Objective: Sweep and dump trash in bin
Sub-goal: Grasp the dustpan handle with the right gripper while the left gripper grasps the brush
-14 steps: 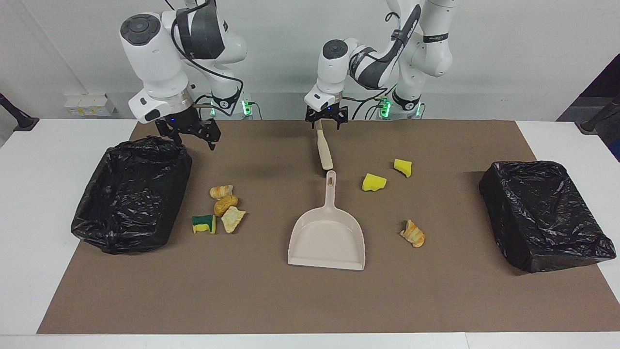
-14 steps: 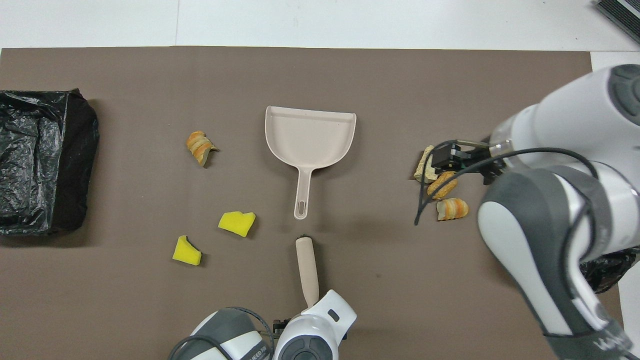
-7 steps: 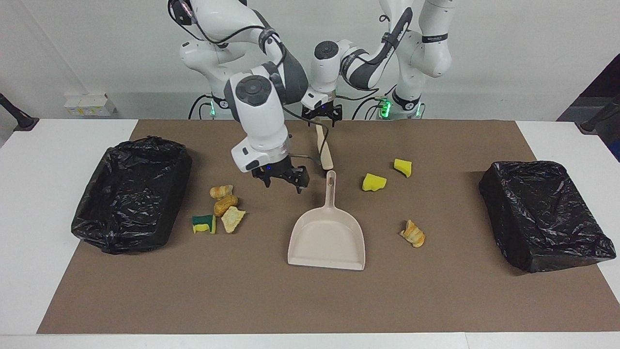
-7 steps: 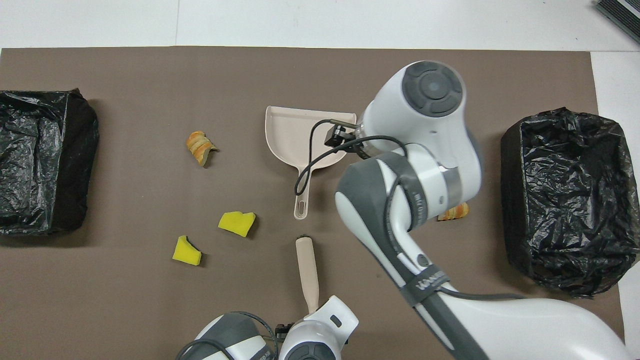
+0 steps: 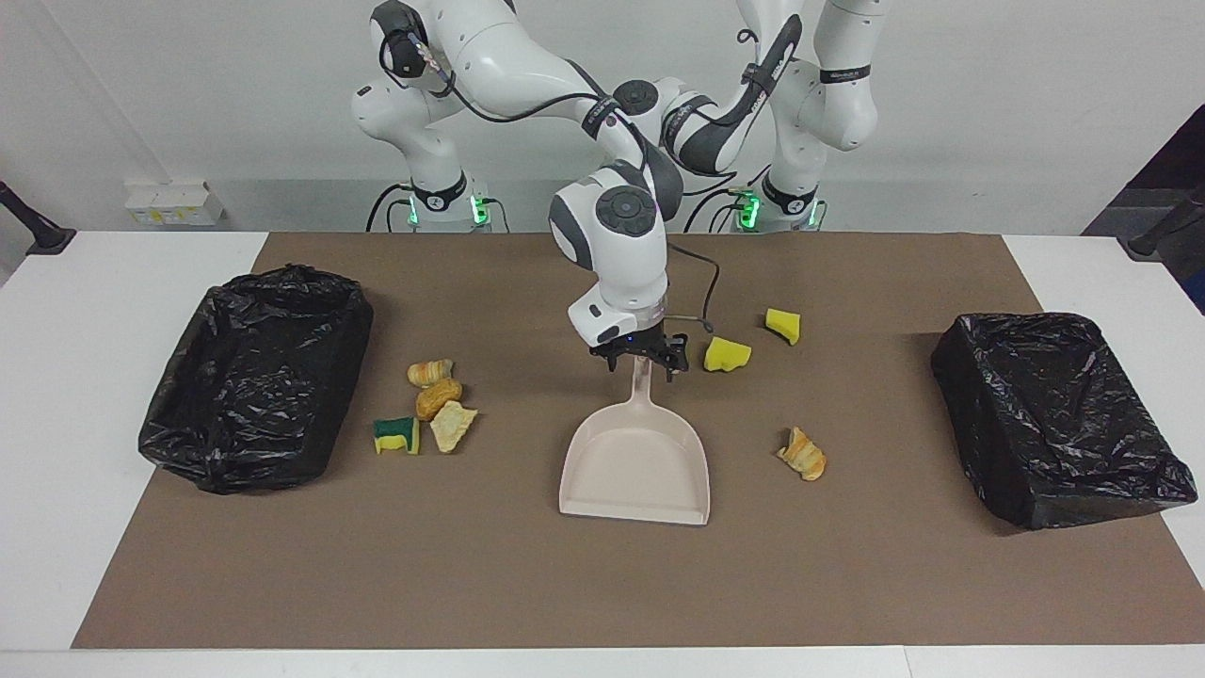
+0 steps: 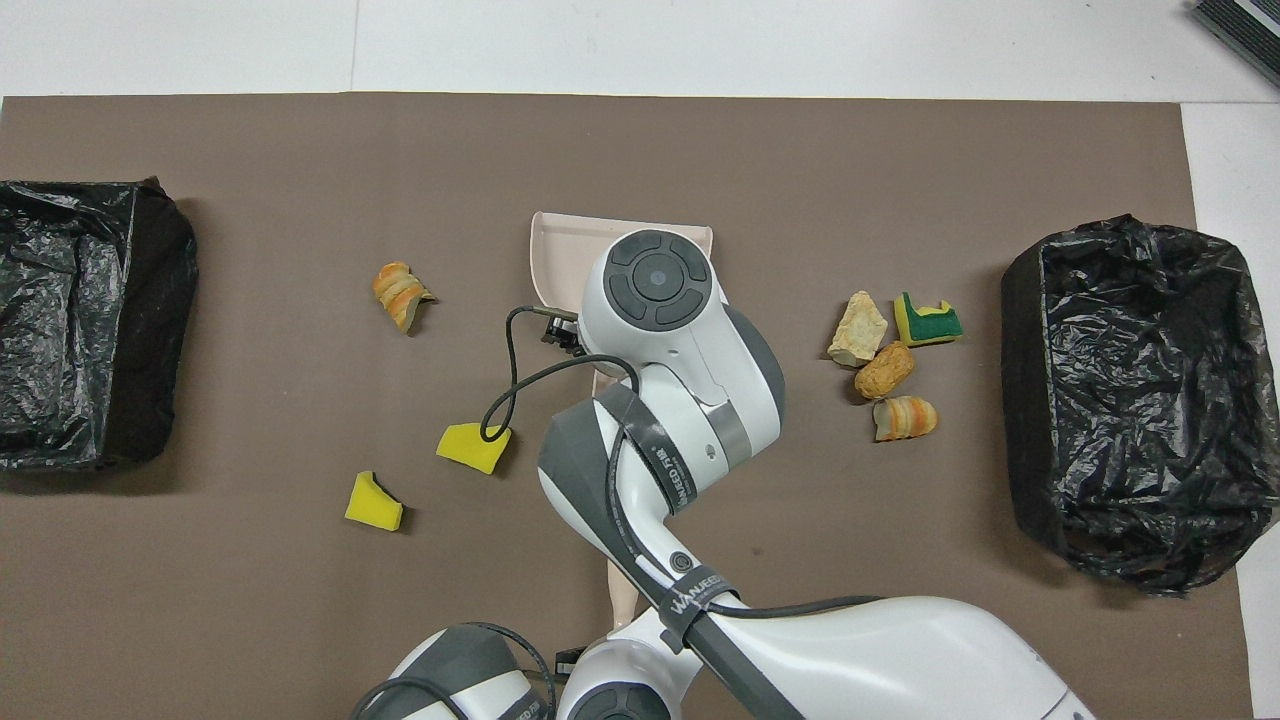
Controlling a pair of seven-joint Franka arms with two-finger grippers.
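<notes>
Dustpan [image 5: 635, 461] handle is sitting below the right gripper's [image 5: 639, 361] parted fingers, while the left gripper, hidden by the right arm, is clamping the brush [image 6: 622, 600].

We face two white robot arms across a table [image 5: 56, 377] covered by a brown mat [image 5: 602, 584]. The right gripper [image 5: 640, 356] is above the handle of a beige dustpan [image 5: 636, 466] lying mid-mat, its fingers spread. The left gripper is hidden by the right arm. Yellow sponge chunks [image 5: 727, 354] lie beside the handle, a bread-like piece [image 5: 803, 455] beside the pan. More bread-like scraps [image 5: 439, 397] and a green-and-yellow sponge [image 5: 396, 435] cluster near one black-lined bin [image 5: 254, 377]; another bin [image 5: 1059, 414] sits at the left arm's end.
</notes>
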